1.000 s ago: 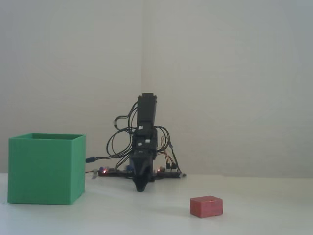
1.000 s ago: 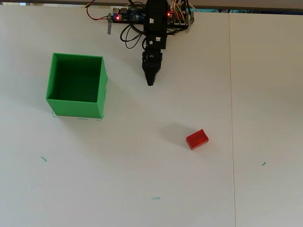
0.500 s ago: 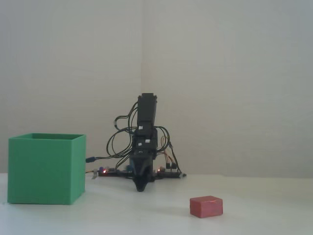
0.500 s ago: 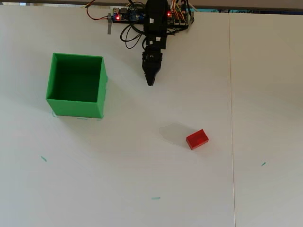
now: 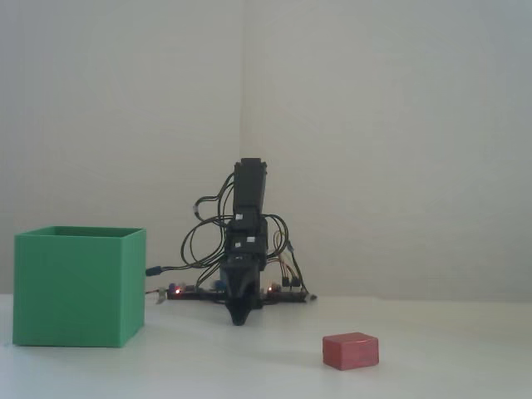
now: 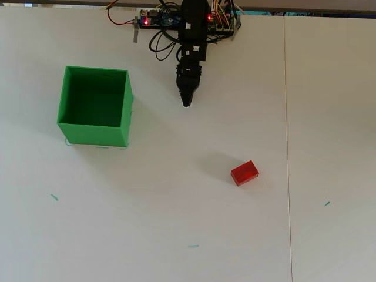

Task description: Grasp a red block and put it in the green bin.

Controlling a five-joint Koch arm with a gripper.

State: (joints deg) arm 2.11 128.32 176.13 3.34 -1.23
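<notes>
Overall: a small black arm sits folded at the far edge of a white tabletop (image 6: 176, 223), with a bin and a block laid out in front of it.
Arm: folded low over its base, with loops of black cable around it; in the overhead view it points down the picture from the top edge.
Pincer (image 6: 187, 103): its tip comes to a single narrow point in the overhead view, and in the fixed view (image 5: 239, 320) it points down, close to the tabletop. No gap shows between the jaws, so they look closed together, and nothing is held in them.
Red block (image 6: 244, 173): lies flat on the tabletop, turned at a slant in the overhead view, well apart from the pincer, lower and to the right of it. In the fixed view (image 5: 350, 350) it sits in the foreground, right of the arm.
Green bin (image 6: 127, 111): stands upright with its open top facing up, left of the pincer in the overhead view and well apart from the block. In the fixed view (image 5: 79, 287) it stands at the left.
Circuit board (image 6: 157, 19): lies at the arm's base by the top edge, with small red lights lit.
Tabletop marks: a few small teal marks (image 6: 54, 197) dot the lower part of the overhead view.
</notes>
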